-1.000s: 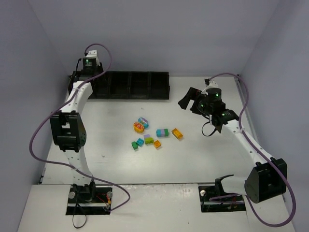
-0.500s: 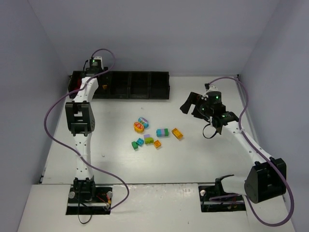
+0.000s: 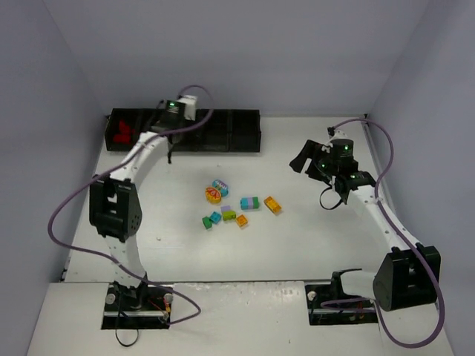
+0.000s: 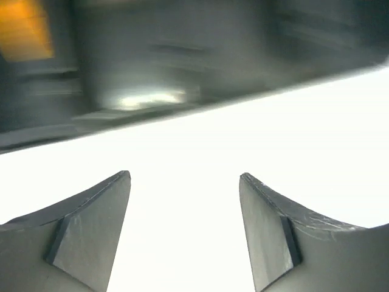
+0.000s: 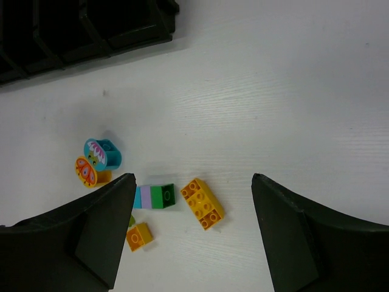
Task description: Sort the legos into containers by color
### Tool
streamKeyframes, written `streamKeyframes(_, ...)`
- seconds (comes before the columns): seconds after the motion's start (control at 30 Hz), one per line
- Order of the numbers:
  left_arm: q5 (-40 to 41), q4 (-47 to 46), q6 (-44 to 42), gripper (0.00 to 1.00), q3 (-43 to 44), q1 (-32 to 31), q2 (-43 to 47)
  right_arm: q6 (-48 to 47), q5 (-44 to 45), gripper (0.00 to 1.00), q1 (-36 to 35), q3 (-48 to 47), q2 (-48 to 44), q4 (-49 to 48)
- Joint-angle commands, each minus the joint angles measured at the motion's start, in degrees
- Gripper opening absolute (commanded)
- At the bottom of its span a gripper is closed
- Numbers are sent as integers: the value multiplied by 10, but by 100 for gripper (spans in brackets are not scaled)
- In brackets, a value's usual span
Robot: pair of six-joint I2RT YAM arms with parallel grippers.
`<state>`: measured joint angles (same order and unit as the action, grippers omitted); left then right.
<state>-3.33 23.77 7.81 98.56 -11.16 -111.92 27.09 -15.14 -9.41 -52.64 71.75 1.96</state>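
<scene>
Seen from above, the left hand [image 3: 170,142] hangs at the front wall of the tray [image 3: 223,141], red bricks [image 3: 122,133] in its 9 o'clock cell and loose legos [image 3: 237,204] mid-desk [image 3: 312,237]; its wrist view shows fingers [image 4: 91,231] apart and empty, free for another brick; the right hand [image 5: 191,173], wide and empty at 3 o'clock of the pile, hangs well above the table, off to the right of an orange brick [image 5: 203,204].

Blurred black tray [image 4: 182,55], orange smear [image 4: 21,30] cut off at upper left.
</scene>
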Motion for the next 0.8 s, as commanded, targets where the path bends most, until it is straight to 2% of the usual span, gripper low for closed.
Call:
streamKeyframes(0.0, -62, 13, -16, 65, -49, -132, 98, -16, -19, 72, 15, 0, -14, -22)
streamKeyframes(0.13, -62, 36, 10, 65, -134, -256, 146, -20, -26, 72, 16, 3, -9, -22)
streamKeyframes(0.27, -30, 74, 35, 65, -156, -358, 145, -17, -31, 73, 16, 11, -14, -22)
streamKeyframes(0.4, -12, 86, 45, 65, -167, -385, 122, -12, -38, 73, 16, 21, -28, -24)
streamKeyframes(0.77, -3, 102, 12, 63, -145, -403, 45, -4, -51, 73, 16, 39, -59, -23)
